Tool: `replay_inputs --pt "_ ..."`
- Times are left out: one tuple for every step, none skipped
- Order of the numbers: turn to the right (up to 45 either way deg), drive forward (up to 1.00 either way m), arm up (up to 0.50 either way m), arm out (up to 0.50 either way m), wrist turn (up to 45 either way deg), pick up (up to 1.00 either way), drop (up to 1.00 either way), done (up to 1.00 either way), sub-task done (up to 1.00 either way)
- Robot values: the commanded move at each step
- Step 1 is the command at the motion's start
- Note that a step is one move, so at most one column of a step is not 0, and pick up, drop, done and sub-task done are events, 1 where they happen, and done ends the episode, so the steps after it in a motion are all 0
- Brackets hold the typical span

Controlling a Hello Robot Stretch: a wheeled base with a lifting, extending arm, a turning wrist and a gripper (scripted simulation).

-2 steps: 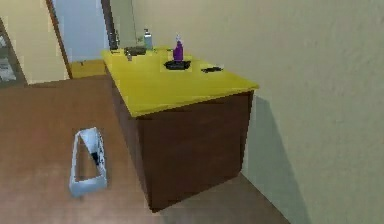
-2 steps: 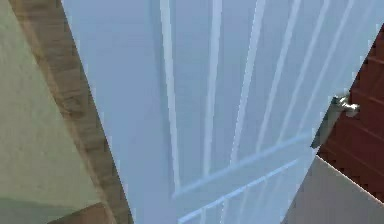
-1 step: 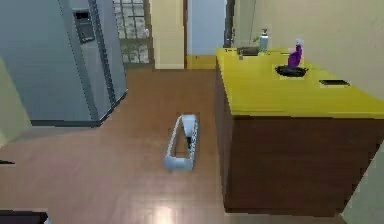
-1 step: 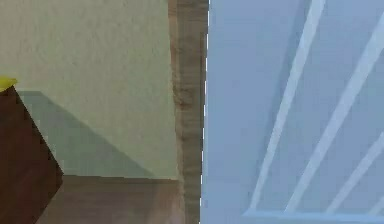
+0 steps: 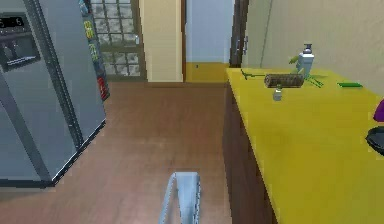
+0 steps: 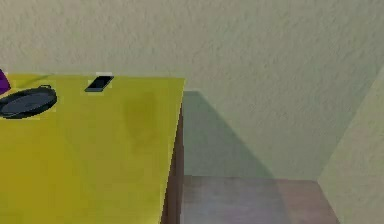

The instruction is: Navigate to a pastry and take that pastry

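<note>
Pastry not id'd for sure: best guess is the dark long lump on the yellow counter, just beside the bottle, long axis across the counter. Tool state, and lump's bearing from it: can't tell. Prob. drive fwd first.

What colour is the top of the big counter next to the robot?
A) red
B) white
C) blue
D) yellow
D: the counter top is bright yellow along the forward view's right, above a dark brown side.
</note>
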Motion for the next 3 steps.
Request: replay_inputs --pt "-3.0 0.00 0.00 0.00 0.0 0.00 0.00 0.00 0.00" --pt "0.0 1.00 0.00 0.00 0.0 0.00 0.00 0.00 0.00" --pt "0.0 0.65 0.00 0.00 0.0 0.00 0.00 0.00 0.00"
